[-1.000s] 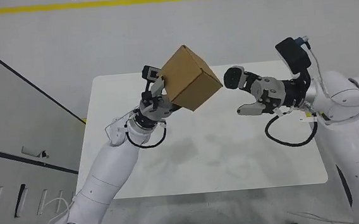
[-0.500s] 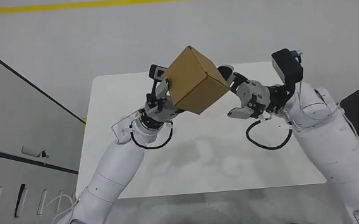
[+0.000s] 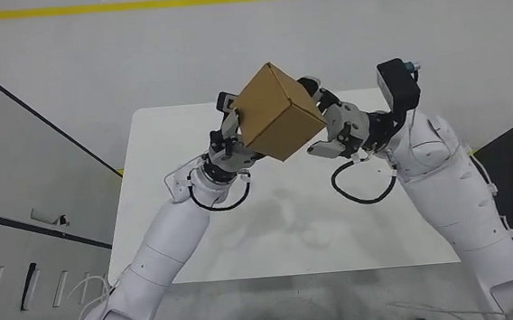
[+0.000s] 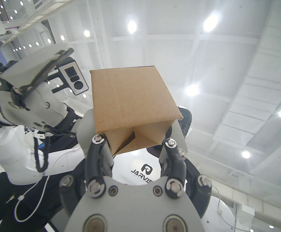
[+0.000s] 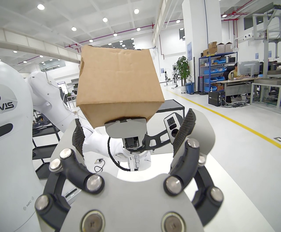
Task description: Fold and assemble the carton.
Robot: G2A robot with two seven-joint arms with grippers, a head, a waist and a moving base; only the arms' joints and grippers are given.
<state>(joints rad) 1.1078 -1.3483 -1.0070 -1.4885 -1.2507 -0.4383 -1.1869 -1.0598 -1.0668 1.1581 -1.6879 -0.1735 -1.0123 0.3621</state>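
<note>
Brown corrugated cardboard carton (image 3: 278,113) is off the white rectangular table (image 3: 289,230), held tilted in the air above the table's far-centre area. Left gripper (image 4: 131,136) fingers are clamped on the carton's lower end, one on each side. The folded flaps there aren't flush, with a gap between them. Right gripper (image 5: 134,127) is also above the table's far part, right of its centre, fingers spread wide with the carton's edge just in front. Can't tell if they touch.

One carton (image 3: 278,111), one white table (image 3: 290,234), and two tools: a left tool (image 4: 131,126) and a right tool (image 5: 134,122).
</note>
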